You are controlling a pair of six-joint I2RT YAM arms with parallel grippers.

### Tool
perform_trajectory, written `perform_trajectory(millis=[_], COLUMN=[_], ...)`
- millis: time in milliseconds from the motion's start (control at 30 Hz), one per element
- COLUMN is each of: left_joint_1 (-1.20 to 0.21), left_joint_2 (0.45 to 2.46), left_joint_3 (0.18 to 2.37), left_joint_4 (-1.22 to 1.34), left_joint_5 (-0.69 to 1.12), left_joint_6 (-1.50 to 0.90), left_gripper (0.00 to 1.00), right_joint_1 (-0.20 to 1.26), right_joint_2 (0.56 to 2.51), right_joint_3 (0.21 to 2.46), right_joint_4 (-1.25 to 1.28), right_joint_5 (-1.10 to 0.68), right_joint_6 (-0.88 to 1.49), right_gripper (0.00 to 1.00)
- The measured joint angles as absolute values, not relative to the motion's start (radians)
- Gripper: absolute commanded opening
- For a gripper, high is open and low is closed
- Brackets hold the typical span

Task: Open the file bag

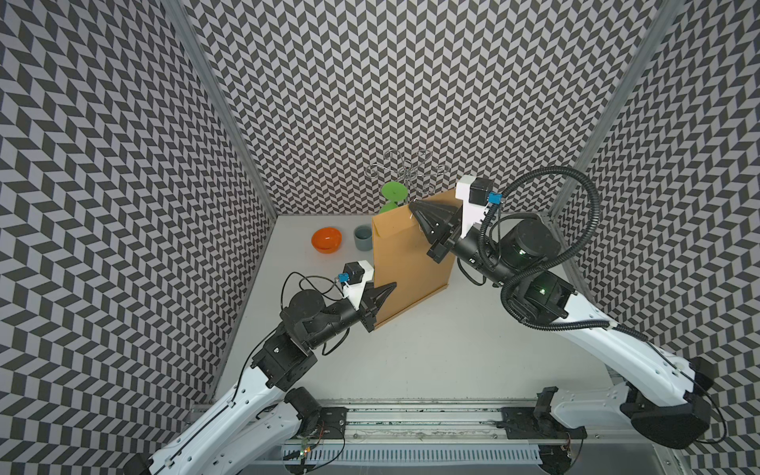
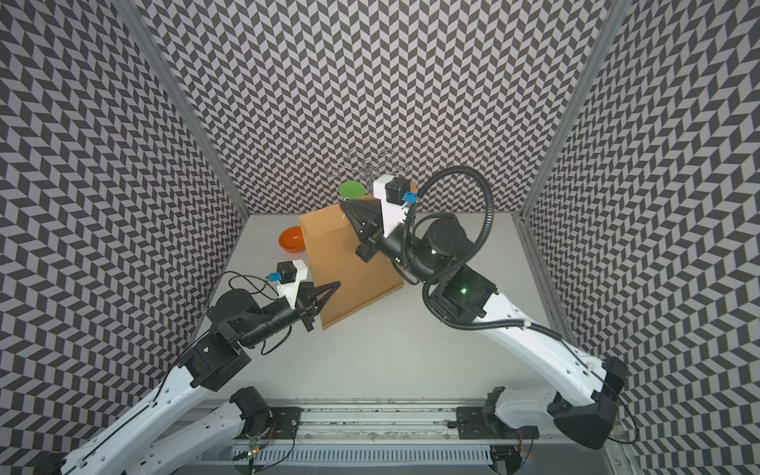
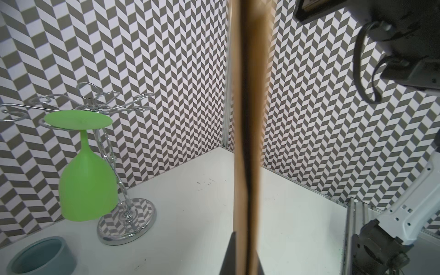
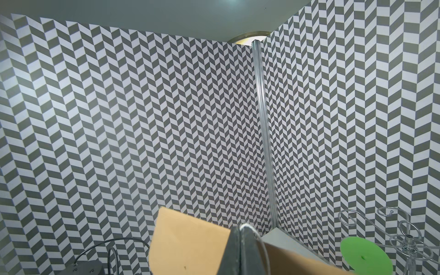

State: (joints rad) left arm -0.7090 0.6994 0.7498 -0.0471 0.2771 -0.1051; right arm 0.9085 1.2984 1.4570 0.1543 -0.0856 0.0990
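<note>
Looking at the file bag [image 1: 411, 263] first: flat, matte brown kraft paper, upright on edge over the white table [image 1: 411, 362], toward the back, with a fold line near its top. My left gripper [image 1: 390, 286] is clamped on its lower side edge. My right gripper [image 1: 413, 205] has its jaws together at the top edge, and a thin white string [image 4: 263, 242] trails off the tip. I can't tell if it pinches string or paper. Beyond that there's a glossy orange bowl [image 1: 326, 239], a round grey cup [image 1: 363, 237], and a green goblet [image 3: 88, 181] hanging upside down on a chrome wire rack [image 3: 128, 214].
</note>
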Motion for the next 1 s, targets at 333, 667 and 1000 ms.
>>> perform_trajectory(millis=[333, 667, 1000], left_joint_1=[-0.709, -0.700, -0.667], left_joint_2=[0.658, 0.640, 0.633], left_joint_3=[0.672, 0.634, 0.596], left_joint_4=[-0.046, 0.013, 0.049], left_joint_5=[0.311, 0.364, 0.446], left_joint_6=[-0.137, -0.212, -0.285], left_gripper=[0.00, 0.00, 0.00], right_joint_1=[0.866, 0.782, 0.727], right_joint_2=[1.268, 1.101, 0.952], right_joint_3=[1.411, 1.244, 1.067], right_joint_4=[0.133, 0.103, 0.054], right_joint_5=[-0.057, -0.021, 0.009], right_joint_6=[0.104, 0.117, 0.125], right_gripper=[0.00, 0.00, 0.00])
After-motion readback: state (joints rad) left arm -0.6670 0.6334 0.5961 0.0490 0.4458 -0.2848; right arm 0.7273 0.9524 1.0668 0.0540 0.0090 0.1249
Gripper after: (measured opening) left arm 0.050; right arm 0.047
